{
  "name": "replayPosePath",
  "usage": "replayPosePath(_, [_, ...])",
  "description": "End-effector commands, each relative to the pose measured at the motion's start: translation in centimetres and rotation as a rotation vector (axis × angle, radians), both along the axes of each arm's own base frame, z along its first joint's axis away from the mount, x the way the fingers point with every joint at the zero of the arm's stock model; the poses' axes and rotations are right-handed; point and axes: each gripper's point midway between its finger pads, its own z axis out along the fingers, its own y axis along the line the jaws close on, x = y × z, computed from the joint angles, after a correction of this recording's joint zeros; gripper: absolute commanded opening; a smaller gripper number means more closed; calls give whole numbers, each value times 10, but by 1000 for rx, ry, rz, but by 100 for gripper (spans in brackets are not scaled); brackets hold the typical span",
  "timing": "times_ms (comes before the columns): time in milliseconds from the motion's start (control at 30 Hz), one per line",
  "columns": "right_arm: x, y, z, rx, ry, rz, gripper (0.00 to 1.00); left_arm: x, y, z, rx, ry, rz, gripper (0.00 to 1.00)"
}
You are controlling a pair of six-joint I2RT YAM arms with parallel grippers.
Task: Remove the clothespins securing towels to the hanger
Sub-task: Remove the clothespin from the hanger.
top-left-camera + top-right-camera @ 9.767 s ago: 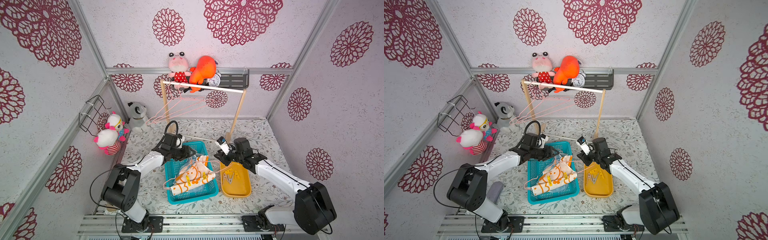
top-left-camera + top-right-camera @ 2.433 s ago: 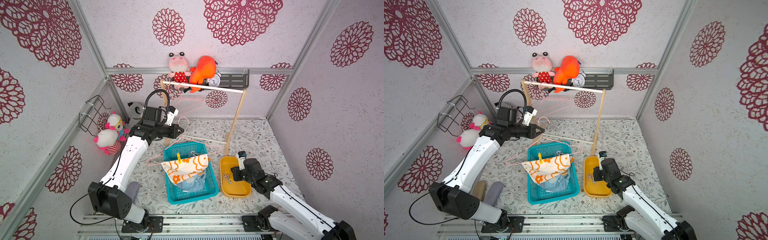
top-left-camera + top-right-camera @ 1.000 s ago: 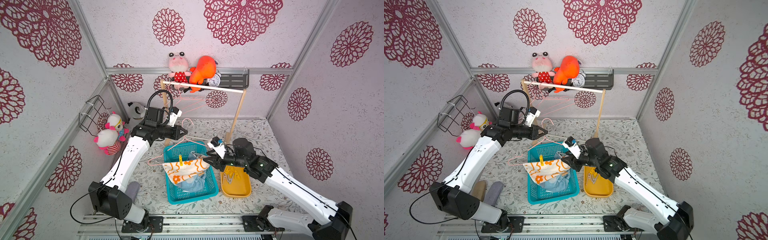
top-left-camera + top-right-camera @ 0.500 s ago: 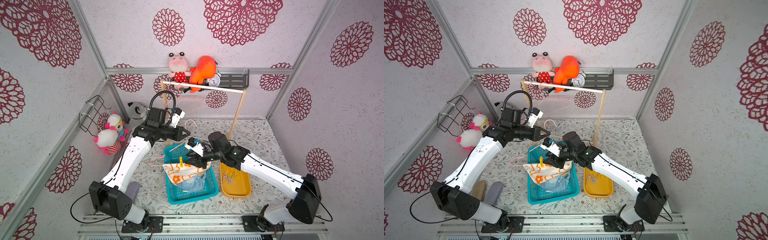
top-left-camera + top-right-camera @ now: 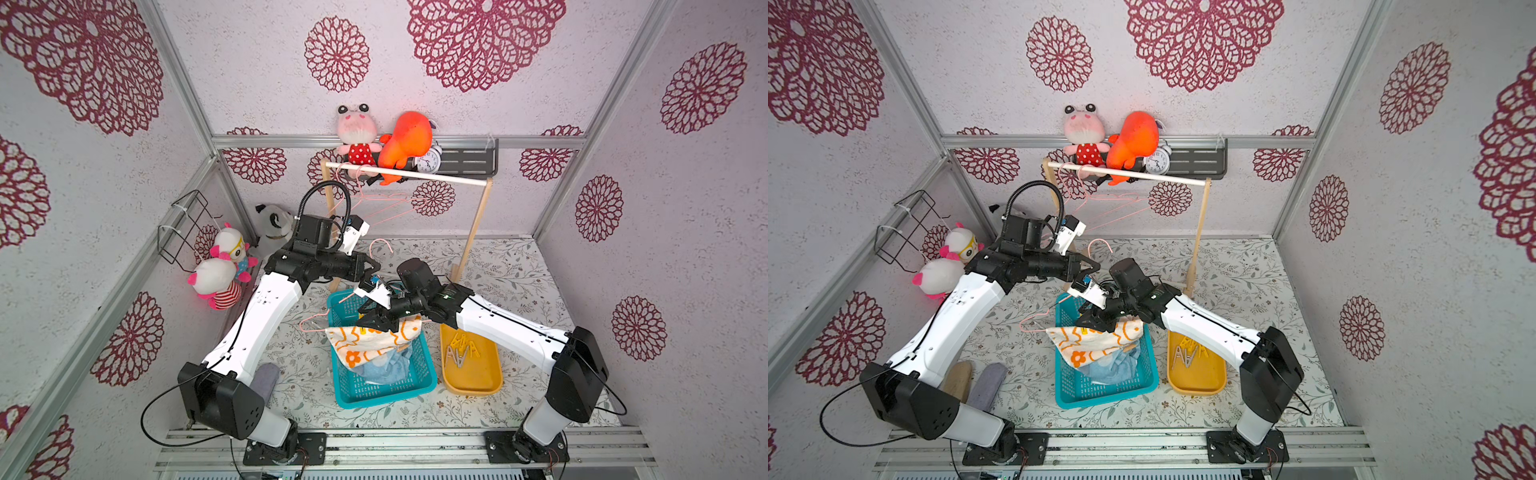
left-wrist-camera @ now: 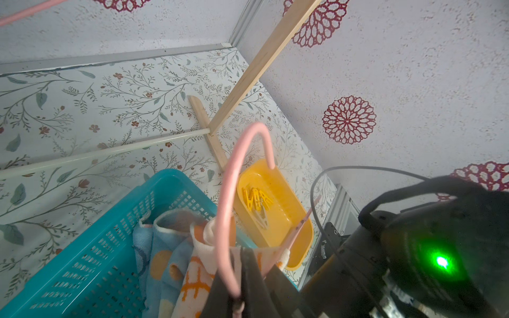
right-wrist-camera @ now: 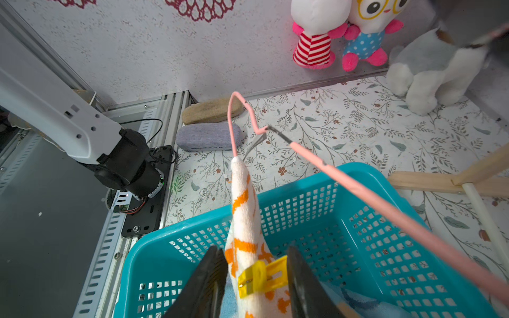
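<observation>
My left gripper point(image 6: 243, 275) clamps the pink hanger point(image 6: 228, 192); my right gripper point(image 7: 256, 256), half-open, straddles the orange-print towel's point(image 7: 242, 198) yellow clothespin point(image 7: 260, 276), which I should squeeze and pull off next.

The left arm arches above the far end of the basket point(image 5: 386, 400), left gripper point(image 5: 372, 270) clamped on the hanger point(image 6: 224, 209). The right arm reaches over the basket, right gripper point(image 7: 254, 256) jaws parted.
</observation>
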Motion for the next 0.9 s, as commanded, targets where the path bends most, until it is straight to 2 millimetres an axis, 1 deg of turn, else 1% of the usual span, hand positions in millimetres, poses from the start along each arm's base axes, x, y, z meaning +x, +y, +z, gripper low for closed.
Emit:
replayPosePath(0, [-15,5,18,41,-19,65,41,-2,2,9,-21,-31,-7,0])
replayPosePath(133, [-25,3,17,29,-11,83,41,-1,3,8,-19,-29,-3,0])
replayPosePath(200, [-34,1,20,23,-10,95,41,0,4,7,-17,-28,1,0])
replayPosePath(300, [-45,-1,17,14,-9,102,41,1,4,7,-16,-27,4,0])
replayPosePath(467, [-51,-5,13,-1,-3,90,41,2,5,5,-13,-23,8,0])
replayPosePath(533, [-49,-8,15,-5,-18,72,41,2,5,4,-14,-22,7,0])
replayPosePath(667, [-37,-14,21,-16,-80,9,42,2,4,4,-17,-18,5,0])
replayPosePath(733, [-29,-15,22,-35,-117,-26,45,2,4,4,-18,-18,3,0])
replayPosePath(800, [-22,-17,20,-66,-141,-46,50,1,4,5,-18,-20,1,0])
replayPosePath(867, [-19,-17,18,-82,-154,-47,54,1,4,4,-18,-18,-1,0])
